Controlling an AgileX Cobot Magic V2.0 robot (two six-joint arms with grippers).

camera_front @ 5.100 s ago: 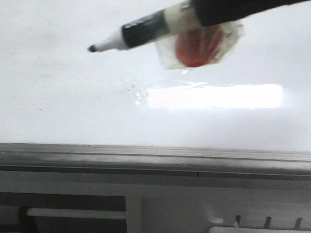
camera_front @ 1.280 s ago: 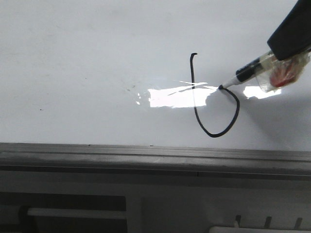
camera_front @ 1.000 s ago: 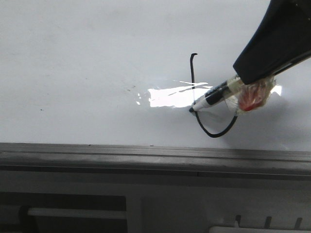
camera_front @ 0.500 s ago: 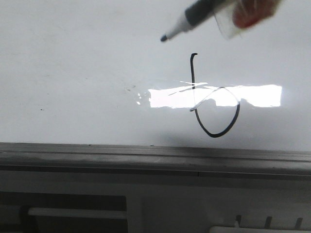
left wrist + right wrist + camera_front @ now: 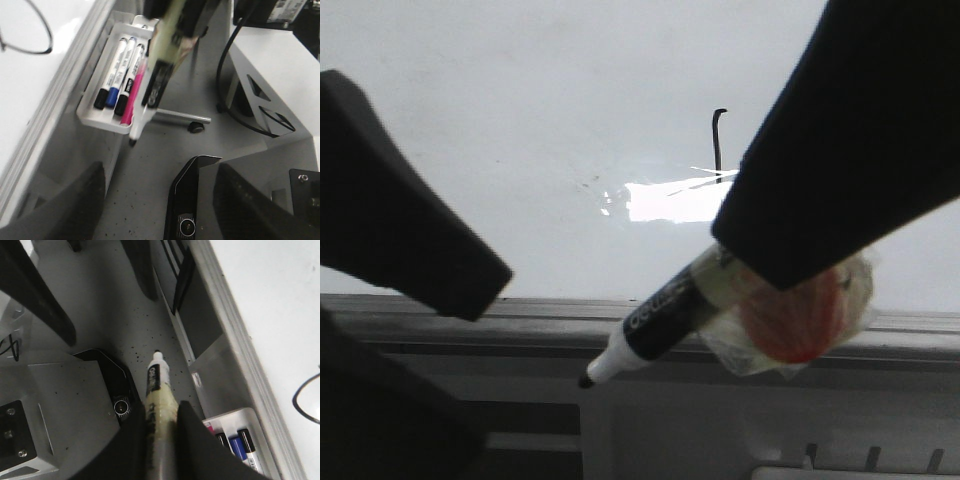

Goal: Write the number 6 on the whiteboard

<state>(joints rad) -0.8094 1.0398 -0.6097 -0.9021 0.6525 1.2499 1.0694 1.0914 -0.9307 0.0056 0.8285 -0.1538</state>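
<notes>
The whiteboard (image 5: 520, 110) fills the far part of the front view, glossy white with a bright patch of glare and a grey rim along its near edge. On it, right of centre, is the 6 (image 5: 718, 138): only the thin black stem with its small top hook shows there, the rest being hidden behind the right arm. The left wrist view shows the rounded loop (image 5: 30, 30) on the white surface, and the right wrist view catches a bit of the curved line (image 5: 306, 400) too.

The right gripper (image 5: 162, 440) is closed on a marker (image 5: 655, 320); its two dark fingers (image 5: 192, 440) press the yellowish, tape-wrapped barrel from both sides. The marker is off the board, held near the rim, with its black tip pointing down and to the left. A red blob under clear wrapping (image 5: 795, 315) sits on the barrel just below the fingers.

The left gripper (image 5: 160, 200) is open and holds nothing; its fingers (image 5: 410, 240) stand well apart, to the left of the marker.

Below the rim hangs a white tray (image 5: 102, 117) holding black, blue and pink markers (image 5: 120, 75) side by side. A grey speckled floor (image 5: 120, 325) lies beneath.
</notes>
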